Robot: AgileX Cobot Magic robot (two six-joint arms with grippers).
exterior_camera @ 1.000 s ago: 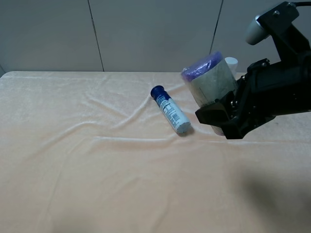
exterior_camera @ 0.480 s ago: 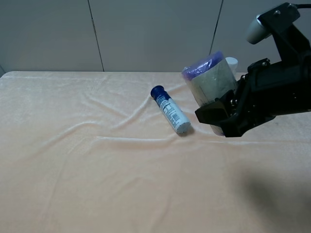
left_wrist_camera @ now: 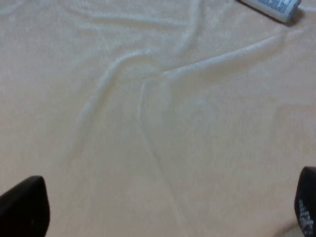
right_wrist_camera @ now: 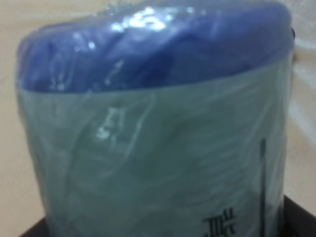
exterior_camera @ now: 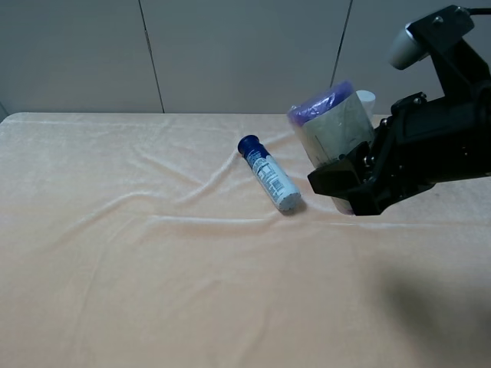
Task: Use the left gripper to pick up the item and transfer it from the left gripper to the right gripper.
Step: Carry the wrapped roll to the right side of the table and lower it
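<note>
The item, a wide cream-white cylinder with a purple top, is held tilted above the cloth at the right. My right gripper, black with a light-grey block at its wrist, is shut on the item's lower part. In the right wrist view the item fills the frame. My left gripper shows only in the left wrist view. Its two fingertips are far apart at the frame's corners, open and empty over bare cloth. It is out of the exterior view.
A slim blue-capped bottle lies on the wrinkled beige cloth just left of the item; its end also shows in the left wrist view. The cap of a white bottle peeks out behind the item.
</note>
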